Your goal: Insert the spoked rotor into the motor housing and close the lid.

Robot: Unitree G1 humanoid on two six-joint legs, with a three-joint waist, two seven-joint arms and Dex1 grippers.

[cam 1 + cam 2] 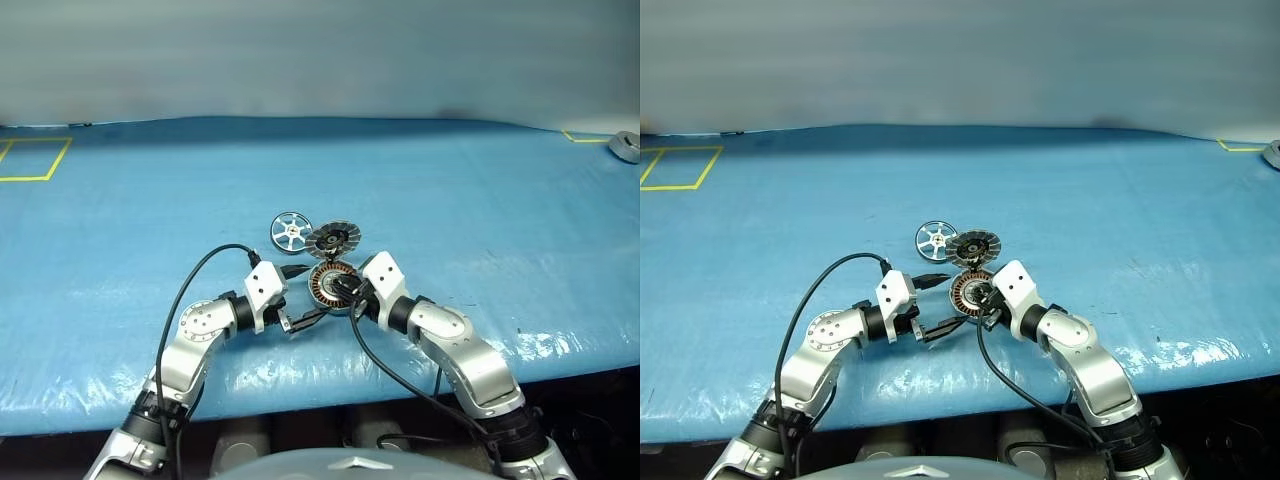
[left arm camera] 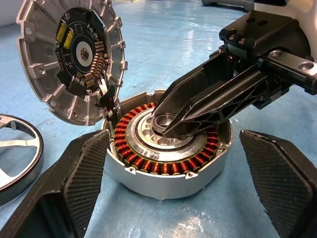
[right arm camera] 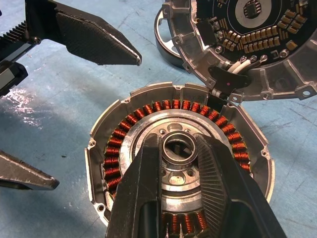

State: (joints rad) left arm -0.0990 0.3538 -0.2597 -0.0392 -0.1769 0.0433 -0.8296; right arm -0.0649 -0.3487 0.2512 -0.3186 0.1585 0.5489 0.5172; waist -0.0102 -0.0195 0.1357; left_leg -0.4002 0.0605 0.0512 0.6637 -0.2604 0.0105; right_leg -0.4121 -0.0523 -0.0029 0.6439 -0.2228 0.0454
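Partly hidden motor housing (image 3: 178, 163) hub pinched by right gripper (image 3: 181, 148); left gripper (image 2: 173, 183) spread wide.

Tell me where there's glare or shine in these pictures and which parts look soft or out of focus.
Left eye view: white glare streaks on the wrinkled blue plastic table cover along its near edge. Right wrist view: a bright wet-looking sheen on the cover, and the black fingers at the bottom look soft. Left wrist view: the copper-wound round metal motor housing is crisp; the background beyond blurs.
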